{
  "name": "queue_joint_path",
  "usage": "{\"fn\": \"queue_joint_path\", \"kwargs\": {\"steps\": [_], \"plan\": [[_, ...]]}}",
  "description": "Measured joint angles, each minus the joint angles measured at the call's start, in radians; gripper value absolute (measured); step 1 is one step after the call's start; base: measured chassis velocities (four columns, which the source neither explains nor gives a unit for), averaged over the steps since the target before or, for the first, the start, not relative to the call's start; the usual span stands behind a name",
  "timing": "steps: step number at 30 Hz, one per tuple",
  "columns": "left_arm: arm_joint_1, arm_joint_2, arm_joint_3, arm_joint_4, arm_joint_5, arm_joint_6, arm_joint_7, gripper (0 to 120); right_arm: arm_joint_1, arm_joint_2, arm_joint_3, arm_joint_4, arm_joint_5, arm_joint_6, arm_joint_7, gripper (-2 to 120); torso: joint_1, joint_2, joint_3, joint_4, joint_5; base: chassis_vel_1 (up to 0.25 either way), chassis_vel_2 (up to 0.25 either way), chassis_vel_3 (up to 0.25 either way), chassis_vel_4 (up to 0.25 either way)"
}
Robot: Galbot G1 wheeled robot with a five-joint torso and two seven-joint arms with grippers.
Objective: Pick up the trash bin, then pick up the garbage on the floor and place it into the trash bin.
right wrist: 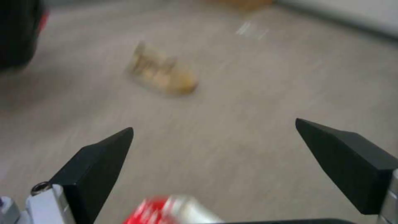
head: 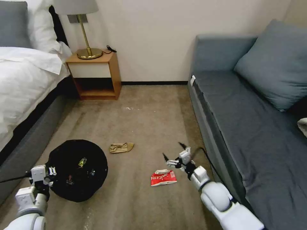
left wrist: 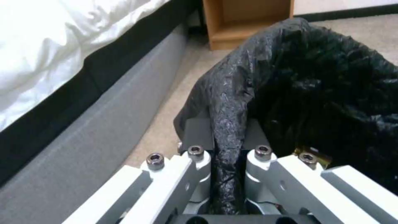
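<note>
Bin sits by the bed, left gripper clamped on its black-bagged rim — right gripper spread wide above the red packet, paper bag lying between bin and packet.

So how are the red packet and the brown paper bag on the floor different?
The red-and-white packet is bright and glossy; the brown paper bag is dull tan and crumpled. The packet lies just below the open right gripper, while the bag sits farther off, nearer the trash bin. Both lie loose on the carpet, outside the bin.

Carpet, bed, seemingly grey sofa
</note>
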Motion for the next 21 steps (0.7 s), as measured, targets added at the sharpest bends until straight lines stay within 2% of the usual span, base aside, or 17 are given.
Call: {"fn": "queue_joint_path", "kwargs": {"steps": [3, 6, 9, 11, 12, 15, 16, 17, 21], "plan": [[0.000, -0.006, 0.006, 0.000, 0.004, 0.001, 0.000, 7, 0.052, 0.009, -0.049, -0.077, -0.035, -0.028, -0.051, 100, 0.000, 0.000, 0.000, -0.0003, 0.0000, 0.000, 0.000, 0.000, 0.000], [-0.001, -0.014, 0.012, -0.004, 0.010, 0.003, 0.000, 7, 0.110, 0.049, -0.089, -0.208, -0.131, -0.033, -0.106, 100, 0.000, 0.000, 0.000, -0.0002, 0.0000, 0.000, 0.000, 0.000, 0.000], [0.000, -0.015, 0.011, -0.005, 0.012, 0.003, 0.000, 7, 0.124, 0.067, -0.096, -0.246, -0.166, -0.033, -0.113, 100, 0.000, 0.000, 0.000, -0.0002, 0.0001, 0.000, 0.000, 0.000, 0.000], [0.000, -0.017, 0.009, -0.006, 0.012, 0.004, 0.000, 7, 0.140, 0.084, -0.099, -0.287, -0.217, -0.031, -0.123, 90, 0.000, 0.000, 0.000, -0.0002, 0.0000, 0.000, 0.000, 0.000, 0.000], [0.000, -0.017, 0.009, -0.006, 0.012, 0.004, 0.000, 7, 0.140, 0.084, -0.099, -0.287, -0.217, -0.031, -0.123, 90, 0.000, 0.000, 0.000, -0.0002, 0.0000, 0.000, 0.000, 0.000, 0.000], [0.000, -0.019, 0.009, -0.008, 0.013, 0.004, -0.001, 7, 0.149, 0.090, -0.094, -0.310, -0.255, -0.026, -0.140, 80, 0.000, 0.000, 0.000, -0.0001, 0.0001, 0.000, 0.000, 0.000, 0.000], [-0.001, -0.021, 0.010, -0.009, 0.013, 0.005, -0.001, 7, 0.152, 0.090, -0.090, -0.320, -0.267, -0.022, -0.147, 74, 0.000, 0.000, 0.000, -0.0002, 0.0000, 0.000, 0.000, 0.000, 0.000], [-0.001, -0.021, 0.010, -0.009, 0.013, 0.005, -0.001, 7, 0.152, 0.090, -0.090, -0.320, -0.267, -0.022, -0.147, 74, 0.000, 0.000, 0.000, -0.0002, 0.0000, 0.000, 0.000, 0.000, 0.000], [-0.004, -0.029, 0.018, -0.008, 0.017, 0.005, -0.002, 7, 0.152, 0.099, -0.073, -0.356, -0.293, 0.006, -0.166, 54, 0.000, 0.000, 0.000, -0.0003, -0.0001, 0.000, 0.000, 0.000, 0.000]]}}
